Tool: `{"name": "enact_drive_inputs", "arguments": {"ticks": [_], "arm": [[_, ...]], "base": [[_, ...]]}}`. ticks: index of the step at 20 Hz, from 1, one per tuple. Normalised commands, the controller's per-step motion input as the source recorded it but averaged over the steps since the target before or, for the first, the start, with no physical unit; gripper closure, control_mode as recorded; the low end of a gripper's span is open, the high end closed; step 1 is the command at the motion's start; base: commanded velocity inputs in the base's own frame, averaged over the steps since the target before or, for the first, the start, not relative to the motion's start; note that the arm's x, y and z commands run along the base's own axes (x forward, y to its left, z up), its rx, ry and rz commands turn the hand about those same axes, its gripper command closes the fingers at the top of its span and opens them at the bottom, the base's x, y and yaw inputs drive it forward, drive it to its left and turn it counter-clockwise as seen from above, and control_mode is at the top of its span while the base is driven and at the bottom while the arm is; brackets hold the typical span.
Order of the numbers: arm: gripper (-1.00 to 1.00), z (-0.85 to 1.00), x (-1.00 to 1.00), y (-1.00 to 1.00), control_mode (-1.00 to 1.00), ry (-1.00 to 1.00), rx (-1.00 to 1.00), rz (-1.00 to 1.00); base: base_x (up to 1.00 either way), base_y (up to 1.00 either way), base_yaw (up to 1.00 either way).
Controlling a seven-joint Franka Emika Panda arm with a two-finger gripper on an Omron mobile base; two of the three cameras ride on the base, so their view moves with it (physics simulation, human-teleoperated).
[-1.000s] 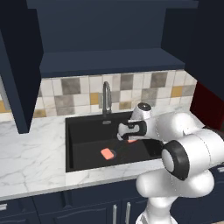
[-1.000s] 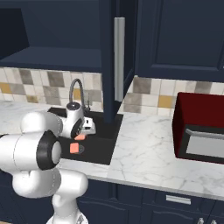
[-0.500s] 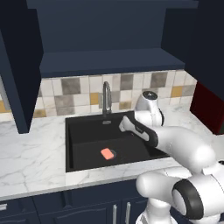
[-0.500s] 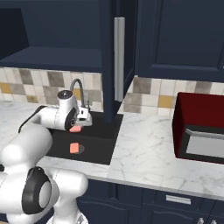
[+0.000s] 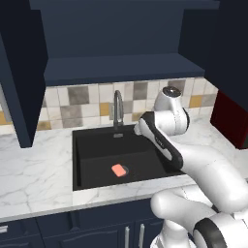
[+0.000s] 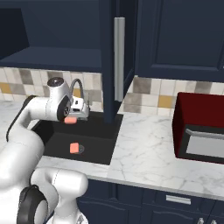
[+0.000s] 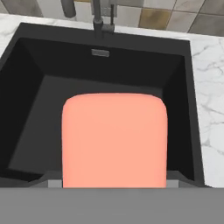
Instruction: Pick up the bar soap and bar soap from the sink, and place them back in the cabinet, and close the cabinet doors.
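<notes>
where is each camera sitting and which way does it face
Left base view: behind the arm on its left, facing forward and down at the sink; the white arm rises at lower right.
Right base view: behind on the right, same sink, open cabinet door above; arm at lower left, gripper holding a bar soap.
Hand view: looks along the gripper into the basin, held soap up close.
Both base views share the soap lying in the sink.

Faucet (image 6: pixel 78 89) just behind gripper (image 6: pixel 72 117); open cabinet door (image 6: pixel 114 65) alongside, right.

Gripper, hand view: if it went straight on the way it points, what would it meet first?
Probably the sink floor: the gripper, shut on a bar soap, points down into the black basin. The soap hides the exact spot.
</notes>
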Motion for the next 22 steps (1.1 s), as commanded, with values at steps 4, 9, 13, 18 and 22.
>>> {"name": "enact_drive_inputs", "arguments": {"ticks": [4, 9, 13, 18, 22], "arm": [[1.0, 0.69, -0.11, -0.06, -1.0, 0.0, 0.0, -0.03], [1.0, 0.66, -0.08, -0.03, -1.0, -0.02, 0.0, -0.03], [1.0, 0.47, 0.0, -0.01, -1.0, -0.04, 0.0, 0.0], [1.0, 0.41, 0.0, -0.1, -1.0, -0.09, 0.0, 0.0], [1.0, 0.3, 0.0, -0.14, -1.0, -0.16, 0.0, 0.0]], "base": [[0.0, 0.0, 0.0], [0.0, 0.0, 0.0], [0.0, 0.0, 0.0], [0.0, 0.0, 0.0], [0.0, 0.0, 0.0]]}}
